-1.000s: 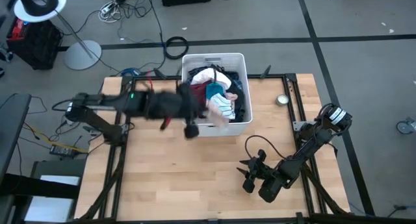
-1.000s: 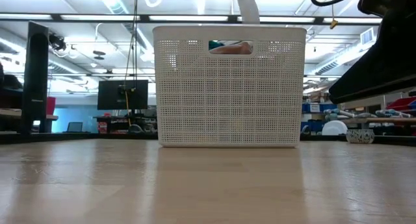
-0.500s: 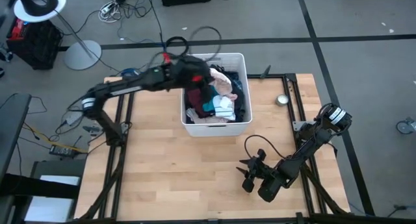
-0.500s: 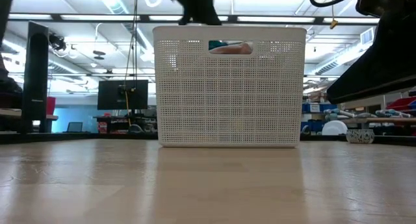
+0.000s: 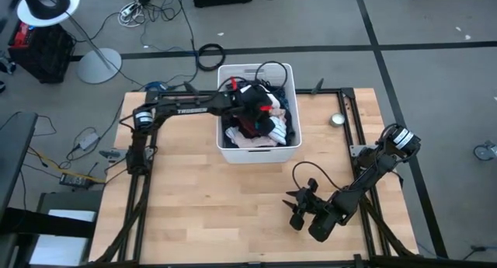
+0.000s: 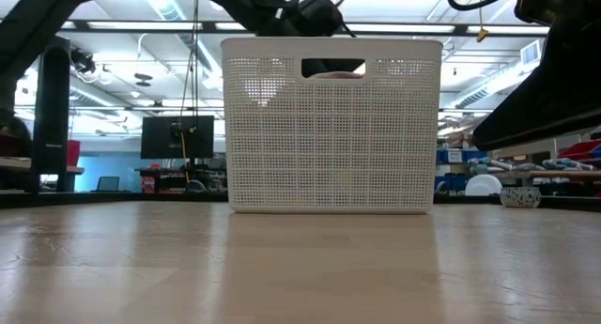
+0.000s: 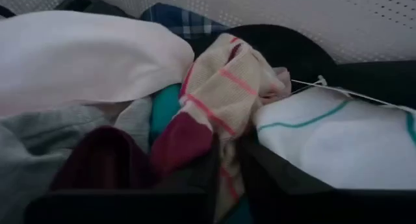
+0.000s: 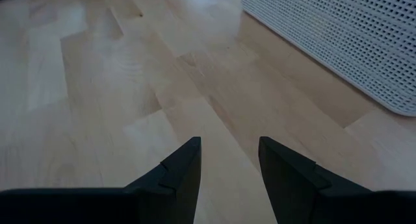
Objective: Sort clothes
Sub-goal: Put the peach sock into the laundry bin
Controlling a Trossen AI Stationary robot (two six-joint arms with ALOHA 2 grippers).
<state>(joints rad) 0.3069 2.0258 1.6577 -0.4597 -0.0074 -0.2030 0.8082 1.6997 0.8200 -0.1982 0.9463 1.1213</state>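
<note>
Here the left pincer [image 5: 260, 113] is down inside the white basket [image 5: 289, 72], buried among the clothes [image 5: 268, 132]. In its wrist view the two dark fingers [image 7: 195, 185] stand a little apart, with a cream sock with pink stripes [image 7: 224, 87] running down into the narrow gap between them; whether they actually grip it cannot be told. Just beside that sock lie a maroon piece [image 7: 182, 139] and a sliver of teal [image 7: 166, 107]. A large white garment [image 7: 84, 58] bulges on one side, a white piece with a teal line [image 7: 331, 143] on the other, and grey cloth [image 7: 39, 133] sits near the fingers. Beyond them a blue plaid shirt [image 7: 179, 19] and a black piece [image 7: 286, 49] press against the basket's perforated wall.

From above, the left arm stretches from the tabletop's [image 5: 194, 206] left edge across the basket rim. The basket stands at the far middle of the tabletop.

The right pincer [image 5: 299, 214] waits well apart, low over the bare wood near the front right, its fingers [image 8: 182, 169] spread with nothing between them.
</note>
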